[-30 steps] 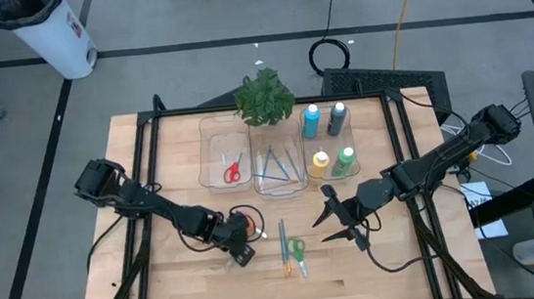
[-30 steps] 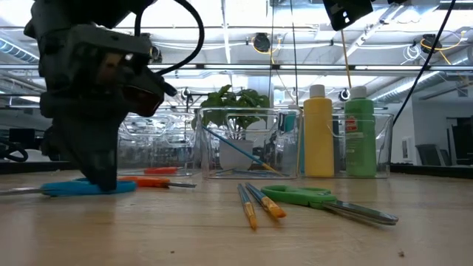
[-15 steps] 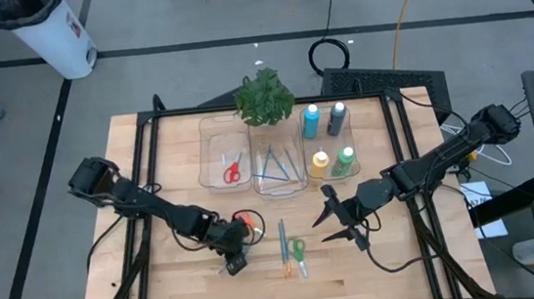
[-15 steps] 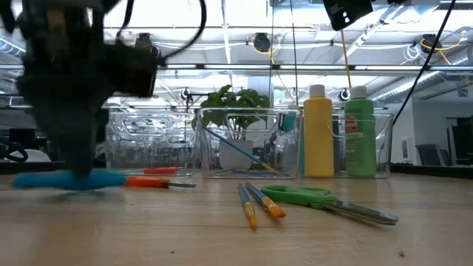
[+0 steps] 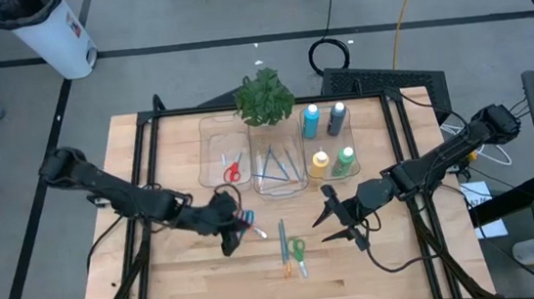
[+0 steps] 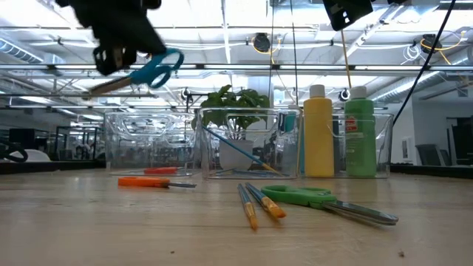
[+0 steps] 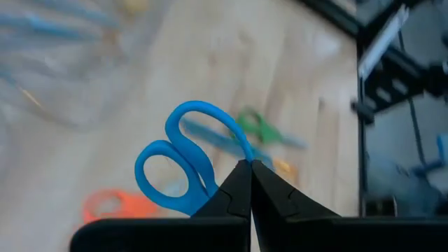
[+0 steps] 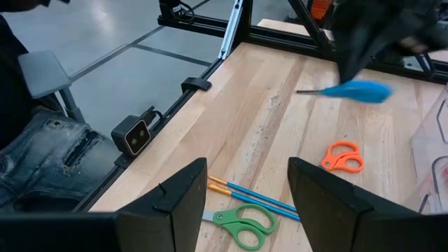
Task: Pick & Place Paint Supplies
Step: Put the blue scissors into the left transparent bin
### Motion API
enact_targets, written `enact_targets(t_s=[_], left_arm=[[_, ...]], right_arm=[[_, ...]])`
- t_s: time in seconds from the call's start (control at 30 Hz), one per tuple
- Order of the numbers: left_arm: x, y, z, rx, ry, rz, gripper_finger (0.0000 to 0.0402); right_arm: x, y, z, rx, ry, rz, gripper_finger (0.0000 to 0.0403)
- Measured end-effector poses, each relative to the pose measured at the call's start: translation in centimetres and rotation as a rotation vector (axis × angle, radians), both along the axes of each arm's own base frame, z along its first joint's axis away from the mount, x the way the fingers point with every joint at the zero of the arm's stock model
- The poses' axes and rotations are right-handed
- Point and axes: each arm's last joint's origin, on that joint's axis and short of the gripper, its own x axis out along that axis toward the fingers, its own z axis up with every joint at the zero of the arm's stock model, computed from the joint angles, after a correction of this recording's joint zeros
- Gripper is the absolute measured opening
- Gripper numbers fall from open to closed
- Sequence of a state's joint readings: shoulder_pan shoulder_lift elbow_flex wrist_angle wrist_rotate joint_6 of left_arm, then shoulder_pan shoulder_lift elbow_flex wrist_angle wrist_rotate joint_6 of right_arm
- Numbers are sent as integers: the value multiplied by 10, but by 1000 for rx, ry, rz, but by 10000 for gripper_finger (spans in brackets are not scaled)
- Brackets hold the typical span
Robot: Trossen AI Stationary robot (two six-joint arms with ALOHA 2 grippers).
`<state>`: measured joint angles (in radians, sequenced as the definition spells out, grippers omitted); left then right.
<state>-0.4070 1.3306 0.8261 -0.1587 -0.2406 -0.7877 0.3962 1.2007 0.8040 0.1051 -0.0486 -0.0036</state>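
i've got the left gripper clenched on the blue scissors, which hang in the air above the tabletop, handles sticking out past the fingertips in my left wrist view. below them the orange scissors lie flat on the wood in front of the clear bins. the green scissors and two brushes lie side by side near the middle of the tabletop. my right gripper hovers just beside them with its jaws spread and nothing between them. in the bins i see red scissors, a few brushes, and the four paint bottles standing upright.
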Motion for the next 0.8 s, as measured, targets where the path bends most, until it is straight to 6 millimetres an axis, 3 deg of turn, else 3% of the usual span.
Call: enact_targets(t_s=[0.37,0.8], left_arm=[[-11,32,33,146,-144,109,0],[-10,77,43,247,-160,234,0]], right_arm=[[0,0,0,1,-3,0,194],[0,0,0,1,-2,0,194]])
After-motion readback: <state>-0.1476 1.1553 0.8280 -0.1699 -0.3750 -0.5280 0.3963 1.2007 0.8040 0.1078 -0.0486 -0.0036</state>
